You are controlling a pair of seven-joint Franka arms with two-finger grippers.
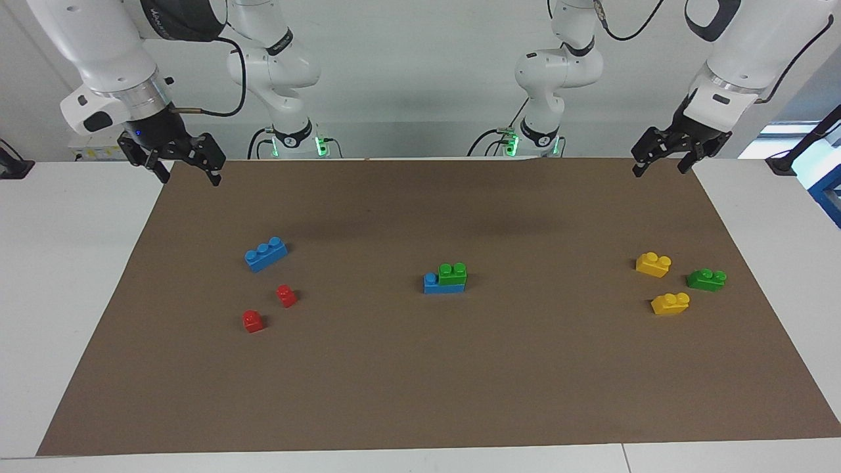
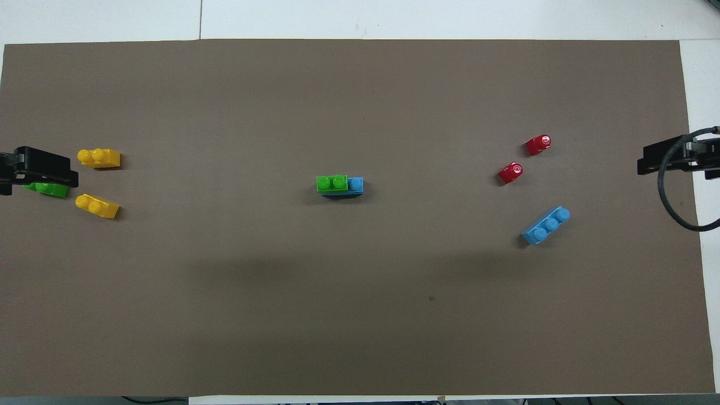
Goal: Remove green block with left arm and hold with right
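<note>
The green block point(image 1: 453, 273) is a bright two-stud brick seated on a blue brick point(image 1: 431, 284) at the middle of the brown mat point(image 1: 420, 381). One blue stud stays bare beside it. Both show in the overhead view, the green block point(image 2: 332, 183) on the blue brick point(image 2: 355, 185). My left gripper point(image 1: 661, 169) hangs open and empty, raised over the mat's edge at the left arm's end. In the overhead view it point(image 2: 39, 169) partly covers a darker green brick. My right gripper point(image 1: 189, 177) hangs open and empty over the mat's edge at the right arm's end, also in the overhead view point(image 2: 664, 160).
Toward the left arm's end lie a darker green brick point(image 1: 706, 280) and two yellow bricks point(image 1: 653, 264) point(image 1: 670, 303). Toward the right arm's end lie a loose three-stud blue brick point(image 1: 265, 253) and two small red bricks point(image 1: 286, 295) point(image 1: 252, 320).
</note>
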